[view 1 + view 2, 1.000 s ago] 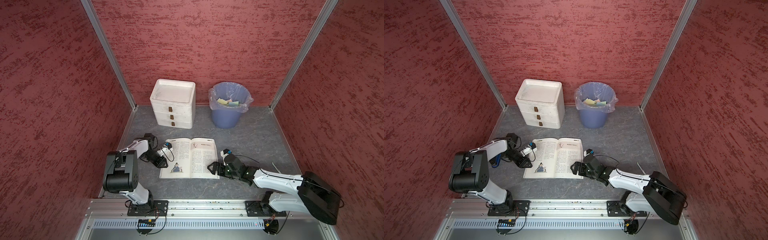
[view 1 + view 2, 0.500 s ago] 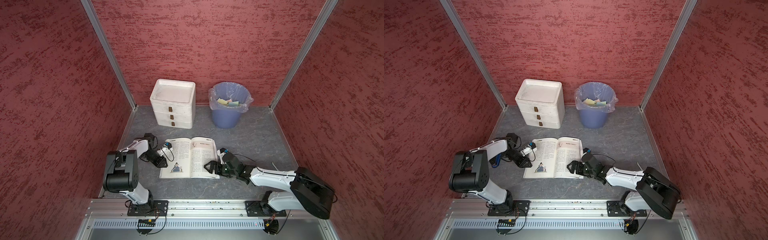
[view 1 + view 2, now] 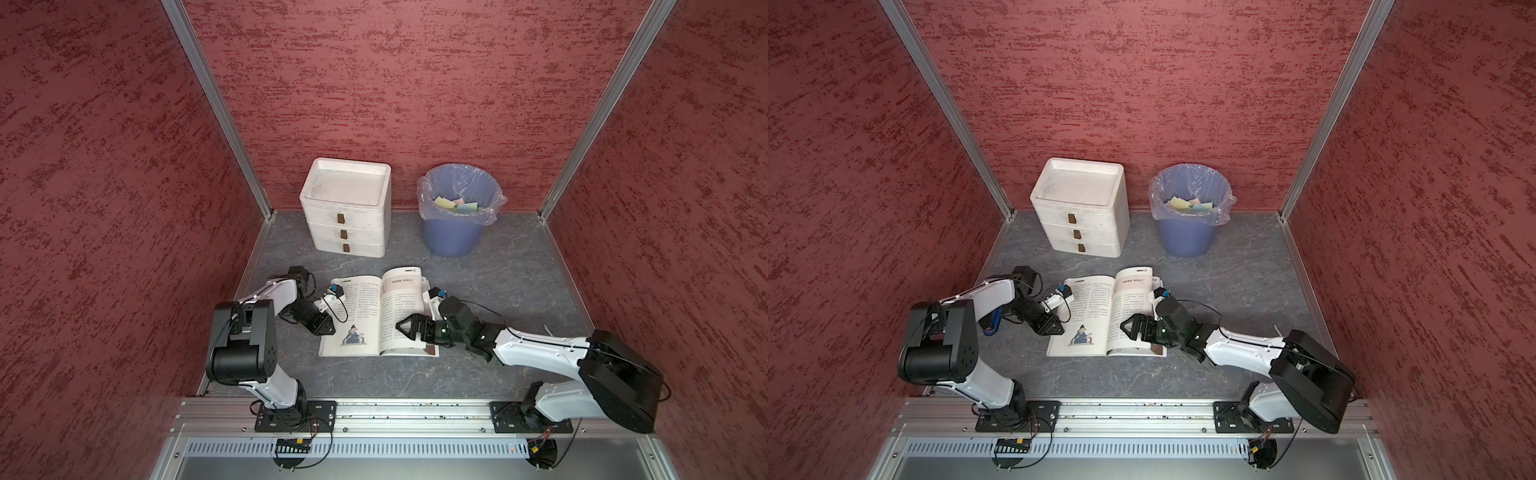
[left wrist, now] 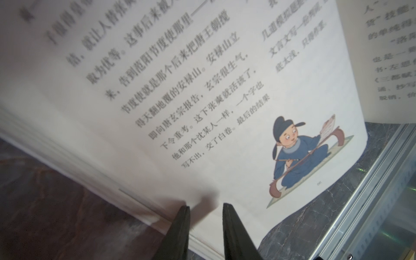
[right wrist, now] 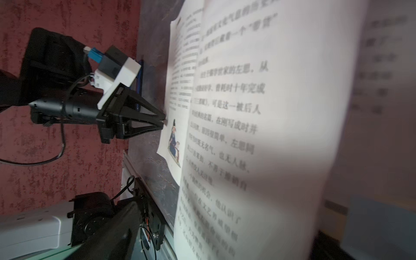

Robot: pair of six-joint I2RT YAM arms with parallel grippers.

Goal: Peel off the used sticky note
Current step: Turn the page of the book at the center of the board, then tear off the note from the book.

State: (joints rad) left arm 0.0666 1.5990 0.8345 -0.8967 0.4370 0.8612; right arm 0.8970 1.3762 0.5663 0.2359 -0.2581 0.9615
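Frankly, we find a pale blue sticky note on the open book (image 3: 365,309); a lifted page partly hides it.
We expect it paper-light and limp, best pinched at a free corner. On the left gripper (image 4: 205,206) the jaws stand narrowly apart at the left page's edge; on the right gripper (image 3: 409,330) they gape over the right page.

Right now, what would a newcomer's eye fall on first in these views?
The open book lies mid-table with both arms at it: the left claw at its left page's outer edge, the right claw spread wide over the right page. Behind, against the back wall, a bag-lined blue bin holding coloured sticky notes stands beside a white three-drawer chest.
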